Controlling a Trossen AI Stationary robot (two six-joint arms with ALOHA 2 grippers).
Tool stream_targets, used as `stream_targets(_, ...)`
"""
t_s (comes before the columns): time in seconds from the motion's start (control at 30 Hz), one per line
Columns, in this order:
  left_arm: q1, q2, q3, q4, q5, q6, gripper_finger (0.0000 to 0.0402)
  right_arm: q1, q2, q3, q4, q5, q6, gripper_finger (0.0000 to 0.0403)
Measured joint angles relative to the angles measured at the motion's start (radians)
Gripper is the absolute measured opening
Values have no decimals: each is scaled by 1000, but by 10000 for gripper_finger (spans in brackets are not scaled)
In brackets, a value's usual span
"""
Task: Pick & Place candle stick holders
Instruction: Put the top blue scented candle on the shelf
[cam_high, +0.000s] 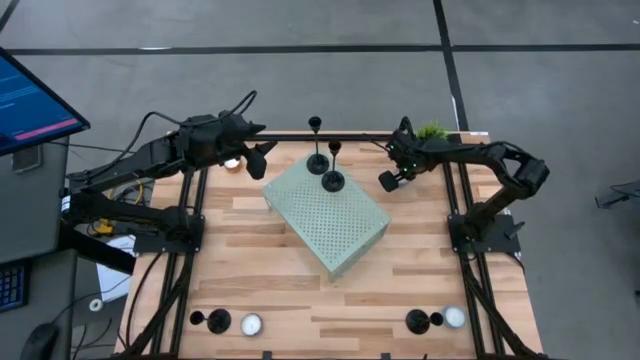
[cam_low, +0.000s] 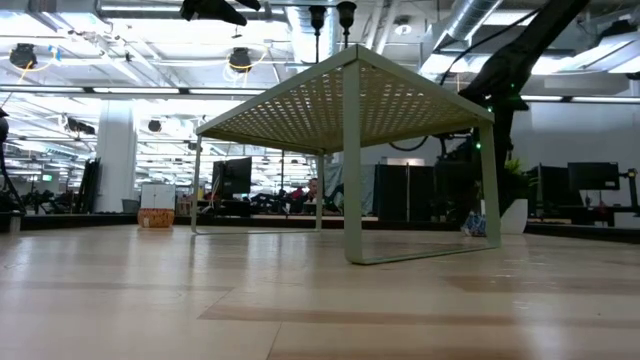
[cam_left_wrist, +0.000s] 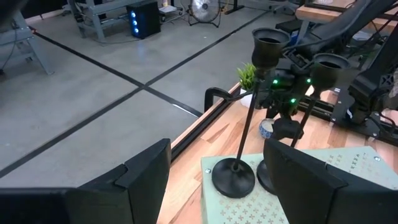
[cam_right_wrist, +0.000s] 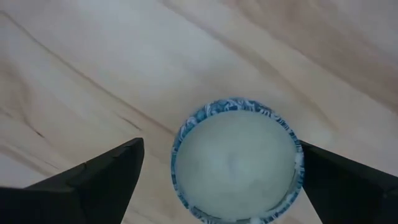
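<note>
Black candle stick holders: two (cam_high: 333, 180) (cam_high: 317, 162) upright on green perforated stand (cam_high: 335, 225); two (cam_high: 218, 321) (cam_high: 417, 321) by tealights (cam_high: 250, 323) at desk (cam_high: 280, 290) front. Left pincer (cam_high: 265, 155) apart beside the stand. Right pincer (cam_high: 387, 181) apart above a blue-rimmed tealight (cam_right_wrist: 235, 160); potted plant (cam_high: 432, 130) behind.

matte black candle stick holders (cam_high: 333, 180); pale green perforated stand (cam_high: 330, 215); blue-white patterned rim on white tealight (cam_right_wrist: 236, 160); light wood table (cam_high: 300, 290)

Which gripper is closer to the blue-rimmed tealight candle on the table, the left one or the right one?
Right. The right gripper hangs directly over the tealight candle, fingers open on either side. The left gripper is across the green perforated stand.
</note>
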Motion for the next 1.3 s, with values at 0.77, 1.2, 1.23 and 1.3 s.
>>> stream_targets(0.77,0,0,0,14,0,0,256,6,-4,7,-48,16,-49,286)
stream_targets(1.2,0,0,0,16,0,4,253,86,-183,256,-342,22,-79,290)
stream_targets(1.23,0,0,0,15,0,5,253,103,-200,283,-370,22,-75,290)
stream_targets(1.3,0,0,0,16,0,4,253,145,-236,344,-430,23,-64,290)
